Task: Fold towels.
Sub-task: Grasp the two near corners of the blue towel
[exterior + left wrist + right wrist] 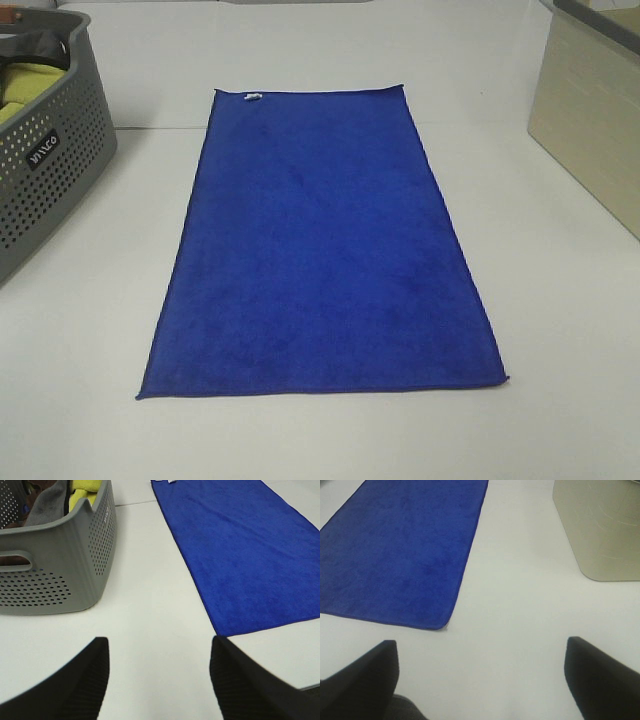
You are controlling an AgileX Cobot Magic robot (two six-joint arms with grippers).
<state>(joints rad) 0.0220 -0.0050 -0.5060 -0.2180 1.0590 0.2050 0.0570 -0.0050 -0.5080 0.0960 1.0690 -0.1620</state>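
Note:
A royal-blue towel [320,250] lies flat and fully spread on the white table, long side running away from me, with a small white tag [252,97] at its far short edge. It also shows in the left wrist view [250,555] and in the right wrist view [400,545]. Neither gripper shows in the exterior high view. My left gripper [157,672] is open and empty above bare table, short of the towel's near left corner. My right gripper [480,672] is open and empty above bare table, short of the towel's near right corner.
A grey perforated basket [45,190] with a yellow-green cloth [25,85] stands at the left; it shows in the left wrist view [60,575] too. A beige bin [590,120] stands at the right, also in the right wrist view [600,525].

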